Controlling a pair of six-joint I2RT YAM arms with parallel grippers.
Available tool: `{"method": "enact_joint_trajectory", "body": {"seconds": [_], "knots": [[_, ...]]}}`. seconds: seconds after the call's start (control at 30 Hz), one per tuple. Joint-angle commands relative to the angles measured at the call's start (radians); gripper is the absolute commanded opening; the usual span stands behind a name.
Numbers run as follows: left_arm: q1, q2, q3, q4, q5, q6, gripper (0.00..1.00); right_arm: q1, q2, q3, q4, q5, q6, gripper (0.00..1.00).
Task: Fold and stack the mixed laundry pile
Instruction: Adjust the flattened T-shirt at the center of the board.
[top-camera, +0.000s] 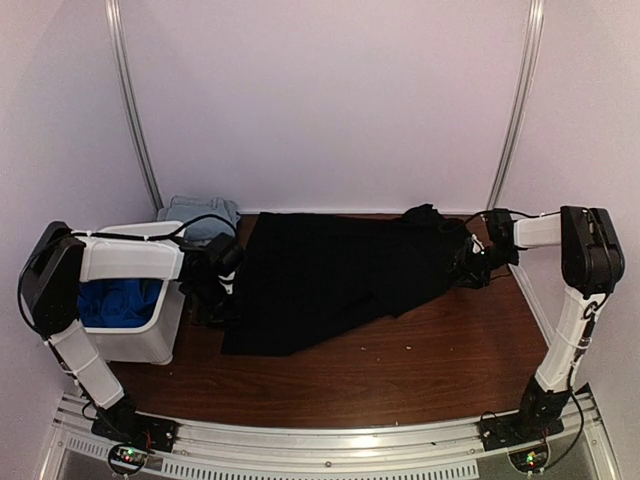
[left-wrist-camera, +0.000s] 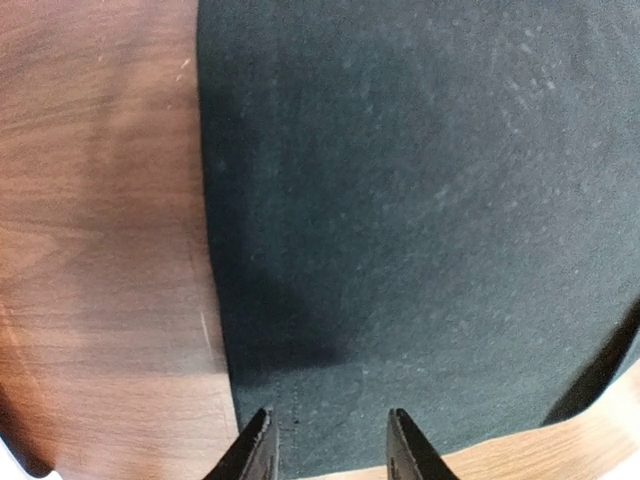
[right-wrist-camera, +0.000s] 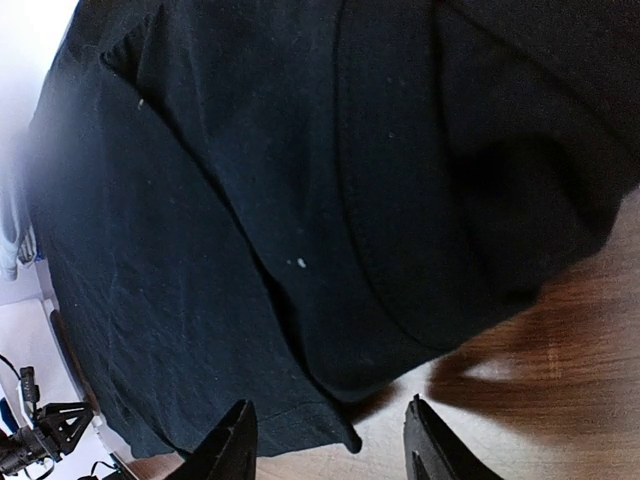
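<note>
The large black cloth (top-camera: 330, 280) lies spread across the middle of the brown wooden table (top-camera: 400, 375), bunched at its far right end. The left gripper (left-wrist-camera: 330, 445) hovers at the cloth's left edge, fingers moderately apart and pinching nothing. The right gripper (right-wrist-camera: 330, 440) stands likewise parted over the right edge. Bright royal-blue fabric (top-camera: 115, 300) sits in the white rectangular plastic bin (top-camera: 150, 345) at the left, and a folded pale grey-blue piece (top-camera: 200, 215) lies just behind it.

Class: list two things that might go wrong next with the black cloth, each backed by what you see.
1. The right gripper stands open over layered folds of the black cloth; it may pinch several layers.
2. The left gripper stands open over only the hem edge; a grip there may slip.
</note>
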Motion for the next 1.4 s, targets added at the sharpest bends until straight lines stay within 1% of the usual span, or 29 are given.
{"method": "enact_joint_trajectory", "body": {"seconds": [0.0, 0.23, 0.5, 0.63, 0.7, 0.8, 0.87, 0.9, 0.97, 1.07, 1.17, 1.27, 1.37], "knots": [[-0.002, 0.014, 0.029, -0.005, -0.015, 0.013, 0.39, -0.002, 0.009, 0.009, -0.013, 0.023, -0.037, 0.48], [-0.001, 0.030, 0.045, -0.005, -0.014, 0.019, 0.39, -0.002, 0.009, -0.045, 0.022, -0.016, -0.029, 0.39], [0.002, 0.031, 0.045, -0.009, -0.019, 0.027, 0.39, 0.000, 0.019, -0.078, 0.044, -0.023, -0.042, 0.35], [0.005, 0.031, 0.040, -0.010, -0.017, 0.028, 0.39, 0.001, 0.053, -0.063, 0.065, -0.020, -0.053, 0.31], [0.004, 0.030, 0.040, -0.012, -0.018, 0.029, 0.39, 0.001, 0.068, -0.052, 0.060, -0.020, -0.062, 0.26], [0.005, 0.025, 0.039, -0.017, -0.023, 0.029, 0.39, 0.003, 0.055, -0.055, 0.044, -0.028, -0.064, 0.23], [0.007, 0.024, 0.036, -0.017, -0.023, 0.027, 0.39, 0.003, 0.024, -0.071, 0.046, -0.039, -0.052, 0.19], [0.007, 0.024, 0.034, -0.016, -0.023, 0.025, 0.39, 0.003, 0.008, -0.079, 0.046, -0.040, -0.047, 0.14], [0.008, 0.027, 0.035, -0.016, -0.024, 0.025, 0.39, 0.003, -0.026, -0.087, 0.037, -0.047, -0.037, 0.00], [0.011, 0.032, 0.043, -0.016, -0.023, 0.027, 0.38, 0.003, -0.089, -0.092, 0.000, -0.050, -0.018, 0.00], [0.013, 0.040, 0.058, -0.017, -0.021, 0.035, 0.38, 0.003, -0.191, -0.096, -0.064, -0.022, -0.008, 0.00], [0.015, 0.042, 0.071, -0.018, -0.023, 0.044, 0.38, 0.001, -0.317, -0.118, -0.137, 0.031, 0.020, 0.00], [0.020, 0.038, 0.080, -0.025, -0.023, 0.057, 0.39, 0.001, -0.478, -0.178, -0.202, 0.067, 0.079, 0.00]]}}
